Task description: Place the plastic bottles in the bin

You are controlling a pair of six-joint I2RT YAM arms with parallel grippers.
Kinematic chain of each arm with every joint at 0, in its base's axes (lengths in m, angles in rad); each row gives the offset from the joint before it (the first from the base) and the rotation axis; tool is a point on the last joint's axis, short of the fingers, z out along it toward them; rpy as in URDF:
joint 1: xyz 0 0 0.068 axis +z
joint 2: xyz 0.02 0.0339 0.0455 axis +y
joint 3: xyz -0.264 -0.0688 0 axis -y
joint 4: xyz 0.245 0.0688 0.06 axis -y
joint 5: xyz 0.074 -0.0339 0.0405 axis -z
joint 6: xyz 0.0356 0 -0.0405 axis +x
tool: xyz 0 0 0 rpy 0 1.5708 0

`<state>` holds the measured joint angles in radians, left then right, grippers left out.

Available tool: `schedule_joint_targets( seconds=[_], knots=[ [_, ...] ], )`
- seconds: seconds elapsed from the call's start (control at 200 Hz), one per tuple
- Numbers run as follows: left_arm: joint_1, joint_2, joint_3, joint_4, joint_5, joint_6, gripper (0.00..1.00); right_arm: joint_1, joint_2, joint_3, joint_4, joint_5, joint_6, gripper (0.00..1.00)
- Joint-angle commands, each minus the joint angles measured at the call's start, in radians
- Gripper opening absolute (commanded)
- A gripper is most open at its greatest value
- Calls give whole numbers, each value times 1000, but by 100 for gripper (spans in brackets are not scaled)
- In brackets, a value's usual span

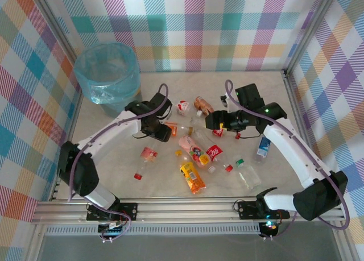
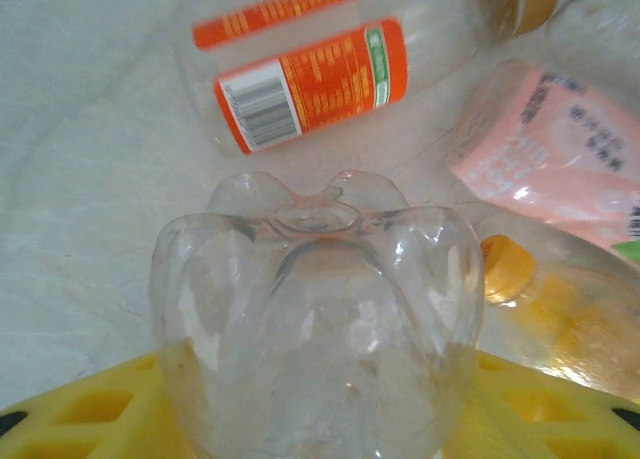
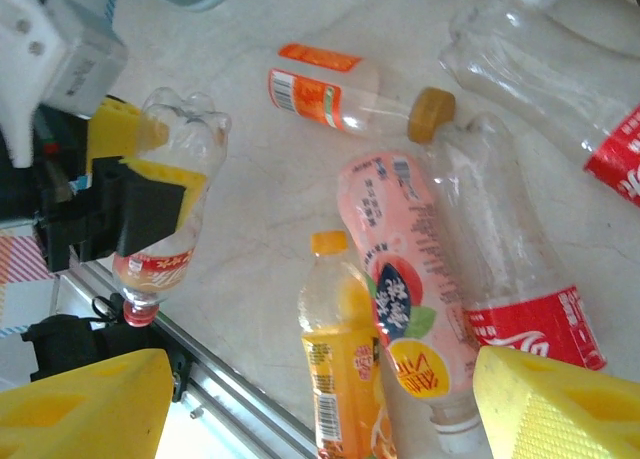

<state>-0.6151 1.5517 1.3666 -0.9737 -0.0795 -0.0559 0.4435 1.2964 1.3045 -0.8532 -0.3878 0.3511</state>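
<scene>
My left gripper [image 1: 157, 128] clamps a clear bottle [image 2: 318, 309]; I'd lift it high before swinging to the bin [image 1: 111, 90]. The right gripper [image 1: 219, 121] hangs spread, empty.

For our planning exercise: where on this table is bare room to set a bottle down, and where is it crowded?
Bare: the far strip along the back wall, right of the bin; the near-left patch beside the left arm. Crowded: the centre, littered with plastic bottles.
</scene>
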Motion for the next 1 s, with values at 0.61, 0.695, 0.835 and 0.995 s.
schedule_joint_targets(
  seconds=[0.61, 0.695, 0.835, 0.995],
  knots=[
    [239, -57, 644, 46, -89, 111, 50, 168, 356, 492, 310, -66, -104, 78],
    [295, -18, 717, 93, -86, 111, 49, 175, 397, 547, 315, -62, -112, 78],
    [363, 52, 811, 194, -107, 108, 49, 182, 445, 591, 346, -64, -106, 78],
    [434, 138, 931, 296, -106, 91, 49, 200, 505, 656, 361, -81, -101, 78]
  ],
)
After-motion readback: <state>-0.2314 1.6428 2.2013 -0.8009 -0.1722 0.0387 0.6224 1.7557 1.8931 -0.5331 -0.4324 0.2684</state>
